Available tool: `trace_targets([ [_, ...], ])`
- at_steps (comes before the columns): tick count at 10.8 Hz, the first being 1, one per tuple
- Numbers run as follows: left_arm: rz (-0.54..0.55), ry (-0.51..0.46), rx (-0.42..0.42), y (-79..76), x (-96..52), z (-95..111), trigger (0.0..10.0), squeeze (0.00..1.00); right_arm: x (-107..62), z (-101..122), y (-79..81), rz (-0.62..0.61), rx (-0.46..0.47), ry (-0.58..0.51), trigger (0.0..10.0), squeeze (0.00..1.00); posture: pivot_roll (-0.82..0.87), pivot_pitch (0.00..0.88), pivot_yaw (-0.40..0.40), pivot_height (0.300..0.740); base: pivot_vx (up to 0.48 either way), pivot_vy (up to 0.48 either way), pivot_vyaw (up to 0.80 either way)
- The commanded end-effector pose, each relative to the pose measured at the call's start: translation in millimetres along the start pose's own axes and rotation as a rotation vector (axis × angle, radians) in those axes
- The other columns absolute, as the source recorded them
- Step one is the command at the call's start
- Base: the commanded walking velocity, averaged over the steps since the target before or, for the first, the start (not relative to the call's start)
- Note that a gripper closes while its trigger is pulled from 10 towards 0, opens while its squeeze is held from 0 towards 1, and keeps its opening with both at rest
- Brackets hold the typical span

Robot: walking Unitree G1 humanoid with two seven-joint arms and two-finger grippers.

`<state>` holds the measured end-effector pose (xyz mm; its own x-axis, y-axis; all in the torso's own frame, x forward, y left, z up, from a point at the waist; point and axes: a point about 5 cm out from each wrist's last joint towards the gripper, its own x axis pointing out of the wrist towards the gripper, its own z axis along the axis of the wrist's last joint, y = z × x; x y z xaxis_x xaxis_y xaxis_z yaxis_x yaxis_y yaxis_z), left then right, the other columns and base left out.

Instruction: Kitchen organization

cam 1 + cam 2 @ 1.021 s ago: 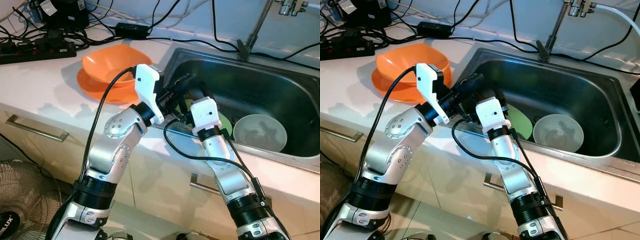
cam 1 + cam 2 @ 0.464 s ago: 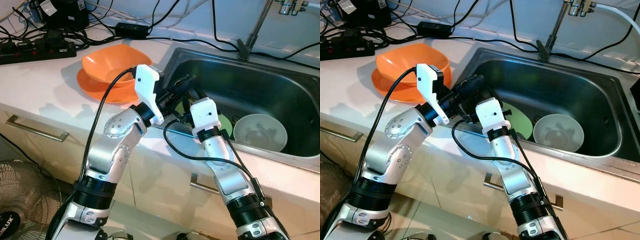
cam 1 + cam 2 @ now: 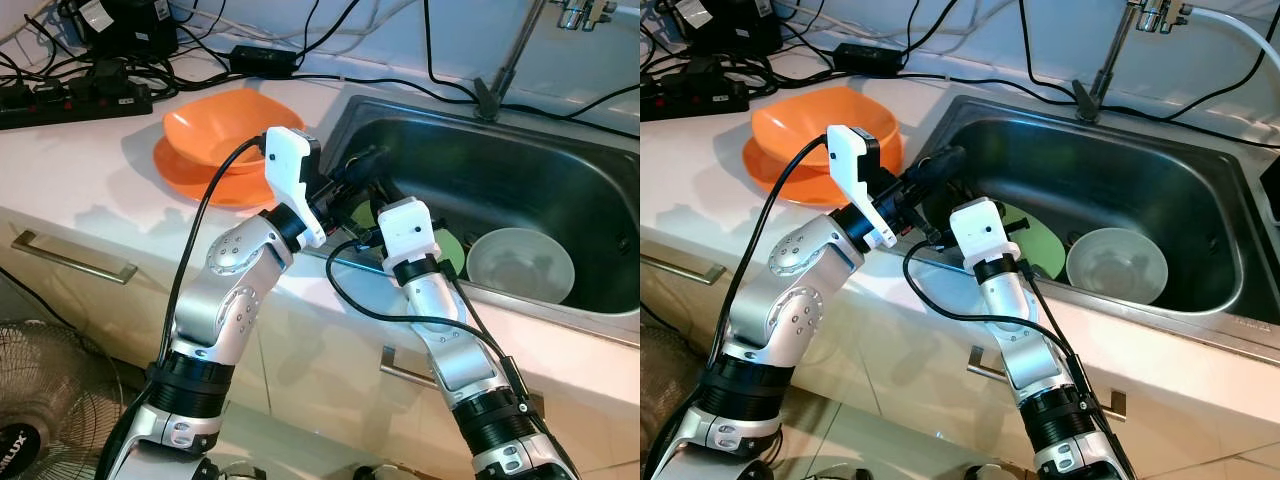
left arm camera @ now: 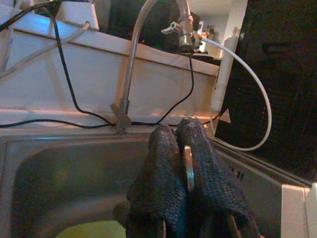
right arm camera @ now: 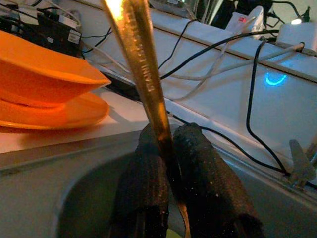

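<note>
utensil (image 5: 141,64) – gold metal handle, pinched in right gripper (image 5: 171,148) fingers over the sink's (image 3: 600,318) near-left corner | left gripper (image 4: 184,148) alongside, fingers nipping a thin metal piece | lift slow, dodge green plate (image 3: 1035,245), bowl (image 3: 1117,265) | orange dishes (image 3: 215,145) on surface beyond

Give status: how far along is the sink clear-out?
Looks done: orange bowl sits on orange plate on the counter. In hand: right tool is shut on a metal utensil over the sink; left tool seems to pinch metal too, likely the same piece. Left: green plate and grey bowl lie in the sink.
</note>
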<state>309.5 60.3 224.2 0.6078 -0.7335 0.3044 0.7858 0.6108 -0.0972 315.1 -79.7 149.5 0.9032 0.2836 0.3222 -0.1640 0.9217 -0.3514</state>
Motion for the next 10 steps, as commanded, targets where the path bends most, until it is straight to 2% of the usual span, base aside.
trace_targets([
  [1,-0.015,-0.002,-0.014,-2.1,-0.5,0.6,10.0,0.00,1.6,0.0,-6.1,-0.031,0.022,-0.002,0.0,0.00,0.07,0.068,-0.027,0.740,0.000,0.000,0.00],
  [4,-0.015,0.000,-0.010,-2.3,0.0,0.9,10.0,0.00,1.7,1.0,-6.1,-0.031,0.026,-0.011,0.0,0.00,0.07,0.069,-0.029,0.740,0.000,0.000,0.00],
  [6,0.010,-0.023,-0.043,-0.1,0.9,3.0,10.0,0.00,1.5,0.5,-5.6,-0.029,0.025,-0.009,0.0,0.00,0.07,0.070,-0.029,0.740,0.000,0.000,0.00],
  [7,0.034,-0.045,-0.065,2.8,1.1,5.2,10.0,1.00,1.4,0.4,-5.5,-0.028,0.025,-0.008,0.0,0.00,0.07,0.069,-0.030,0.740,0.000,0.000,0.00],
  [10,0.059,-0.105,-0.131,7.9,-0.5,13.0,10.0,1.00,2.1,-1.5,-8.7,-0.048,0.021,0.004,0.0,0.00,0.07,0.071,-0.033,0.740,0.000,0.000,0.00],
])
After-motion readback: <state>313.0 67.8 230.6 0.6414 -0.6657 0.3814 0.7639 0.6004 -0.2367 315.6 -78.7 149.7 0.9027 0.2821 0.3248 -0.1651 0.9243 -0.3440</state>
